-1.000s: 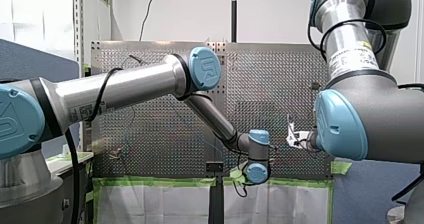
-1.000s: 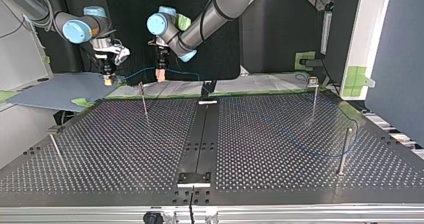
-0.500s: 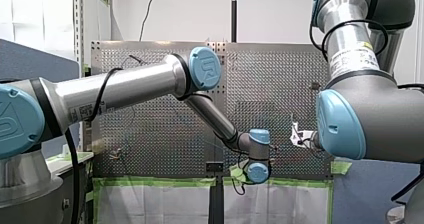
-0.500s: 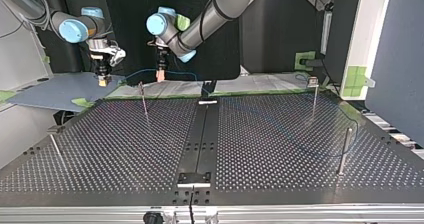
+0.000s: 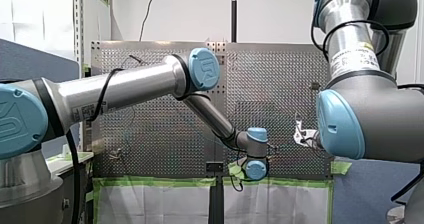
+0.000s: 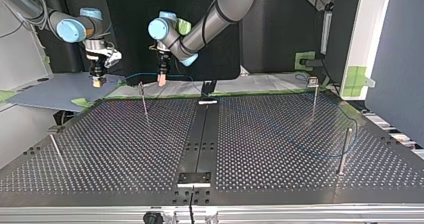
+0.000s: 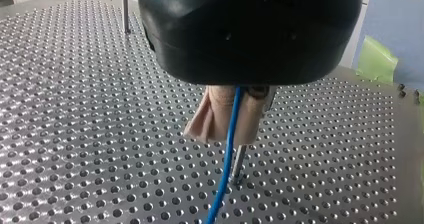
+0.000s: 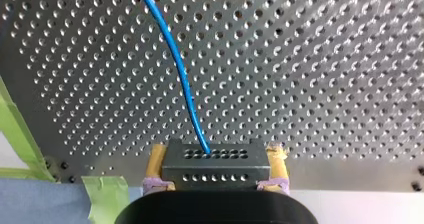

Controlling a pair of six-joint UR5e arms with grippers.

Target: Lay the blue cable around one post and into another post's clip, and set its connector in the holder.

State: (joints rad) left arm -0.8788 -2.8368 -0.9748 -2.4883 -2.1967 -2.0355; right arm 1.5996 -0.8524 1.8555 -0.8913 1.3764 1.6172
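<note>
— How do the jaws of my left gripper (image 7: 226,133) stand?

— Clenched. Its soft, creased beige pads (image 7: 207,119) are pressed together on the blue cable (image 7: 224,169), a thin, smooth, glossy strand that hangs out below them.

— And my right gripper (image 8: 216,154)?

— Grasping the connector (image 8: 215,168), with one yellow pad (image 8: 157,160) flat against each short side. The connector is a dark, boxy block with two rows of small round holes. The cable leaves its upper row and curves away over the table (image 8: 325,59).

— Where is all this?

— Take the slim post (image 6: 144,100), a bare metal rod standing upright, as the mark. In the top view my left gripper hangs just beyond its tip and slightly to its right. My right gripper hangs further off to the post's left, past the table's edge. The cable spans the gap between them in a shallow arc above the post's tip, held in the air at both ends. To the post's right a faint blue line trails on across the table.

— And the table?

— Dull silver sheet metal punched with even rows of round holes. Strips of green tape (image 8: 104,194) sit at its border.
</note>
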